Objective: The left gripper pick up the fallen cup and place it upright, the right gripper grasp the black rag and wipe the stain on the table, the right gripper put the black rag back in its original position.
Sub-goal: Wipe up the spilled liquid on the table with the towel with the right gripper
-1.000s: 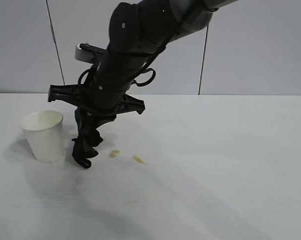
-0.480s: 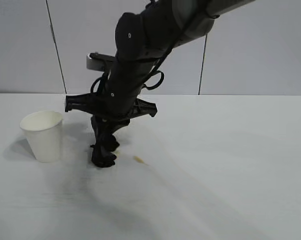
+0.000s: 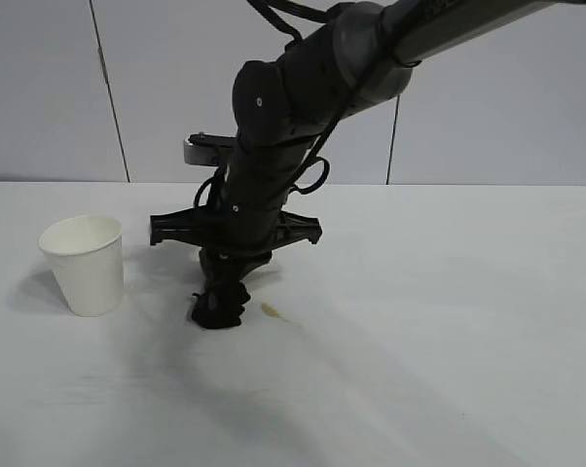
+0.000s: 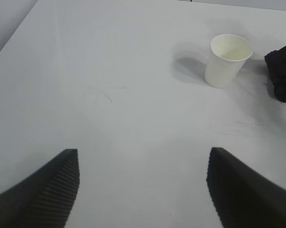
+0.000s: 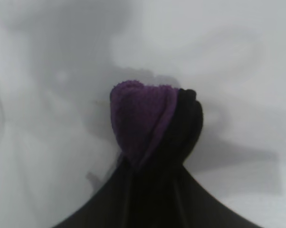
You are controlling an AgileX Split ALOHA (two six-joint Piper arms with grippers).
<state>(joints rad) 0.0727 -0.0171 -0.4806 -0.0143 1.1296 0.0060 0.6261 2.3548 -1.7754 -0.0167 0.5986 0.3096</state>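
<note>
One cup (image 3: 84, 265) upright; right pincer (image 3: 222, 297) clamps one rag (image 3: 219, 308) (apparently touching table).

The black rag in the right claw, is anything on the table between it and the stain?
Nothing visible. The right claw presses the black rag on the table, with the stain just beside it. The cup stands upright on the rag's other side.

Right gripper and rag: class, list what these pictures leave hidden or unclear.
- Right gripper fingertips: buried in the black rag, exterior view.
- Stain: whether more lies under the rag is hidden.
- Left gripper: cut off by the left wrist view's edge.
- Cup: inside bottom not visible.
</note>
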